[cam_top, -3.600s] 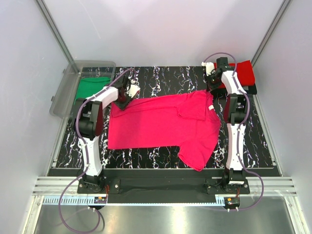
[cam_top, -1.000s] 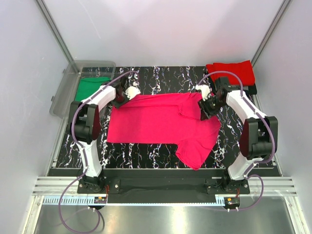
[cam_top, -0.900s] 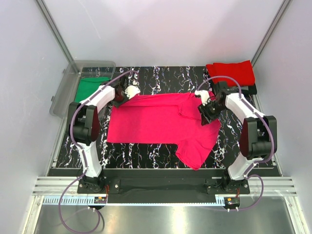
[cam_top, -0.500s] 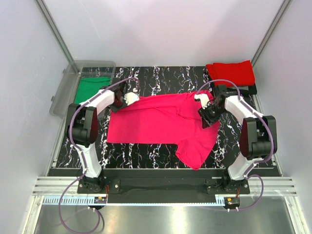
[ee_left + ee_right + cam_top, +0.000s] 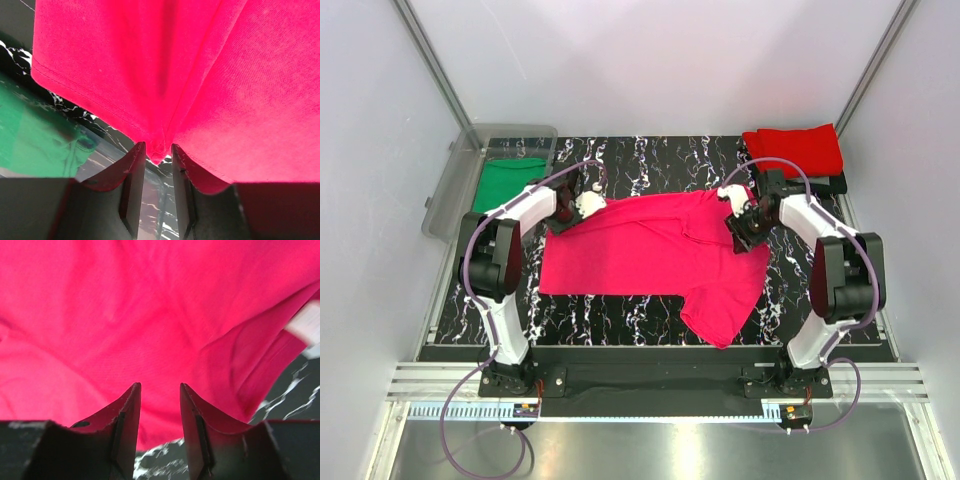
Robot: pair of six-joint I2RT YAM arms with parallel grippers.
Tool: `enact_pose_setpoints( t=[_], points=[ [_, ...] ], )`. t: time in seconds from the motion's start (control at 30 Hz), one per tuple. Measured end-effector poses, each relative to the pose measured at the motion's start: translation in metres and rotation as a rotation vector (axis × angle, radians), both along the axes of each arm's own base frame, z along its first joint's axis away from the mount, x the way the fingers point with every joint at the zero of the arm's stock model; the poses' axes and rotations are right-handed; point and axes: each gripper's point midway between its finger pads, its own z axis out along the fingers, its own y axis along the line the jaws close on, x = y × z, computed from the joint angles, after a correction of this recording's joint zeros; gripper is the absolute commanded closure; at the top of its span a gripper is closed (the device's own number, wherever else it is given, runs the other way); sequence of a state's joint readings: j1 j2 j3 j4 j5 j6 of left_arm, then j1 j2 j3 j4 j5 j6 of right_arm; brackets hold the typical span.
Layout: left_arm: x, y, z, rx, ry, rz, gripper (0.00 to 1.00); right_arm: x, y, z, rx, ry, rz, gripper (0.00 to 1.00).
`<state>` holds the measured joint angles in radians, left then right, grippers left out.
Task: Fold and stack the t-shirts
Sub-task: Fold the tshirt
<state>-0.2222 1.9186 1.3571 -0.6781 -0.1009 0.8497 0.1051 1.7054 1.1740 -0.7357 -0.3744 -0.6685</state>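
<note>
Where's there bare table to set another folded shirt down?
Bare marble runs along the far edge between the clear bin and the red shirt, and near-left below the hem of the pink shirt. Mid-table is crowded: left claw at that shirt's far edge, right claw over its right-hand part.

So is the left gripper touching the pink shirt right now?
Touching. Left wrist view: the left gripper stands parted around a pinched ridge of the pink shirt, whose hem lies against one finger.
</note>
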Motion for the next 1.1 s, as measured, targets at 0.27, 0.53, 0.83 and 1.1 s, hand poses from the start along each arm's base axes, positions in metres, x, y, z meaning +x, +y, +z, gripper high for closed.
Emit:
enact_pose_setpoints(
  t=[0.27,0.53,0.83,1.1],
  points=[
    [-0.002,-0.002,0.0,-0.018,-0.003,0.052,0.67,0.043,0.0,-0.019,-0.022,-0.025,-0.01,0.56],
    [-0.002,-0.002,-0.001,-0.021,-0.004,0.07,0.67,0.056,-0.003,-0.032,-0.047,-0.016,-0.019,0.59],
    [-0.002,-0.001,-0.001,-0.018,-0.004,0.073,0.68,0.056,-0.004,-0.034,-0.052,-0.012,-0.025,0.61],
    [-0.003,-0.001,-0.001,-0.02,-0.004,0.08,0.68,0.055,-0.004,-0.034,-0.055,-0.01,-0.028,0.69]
  ],
)
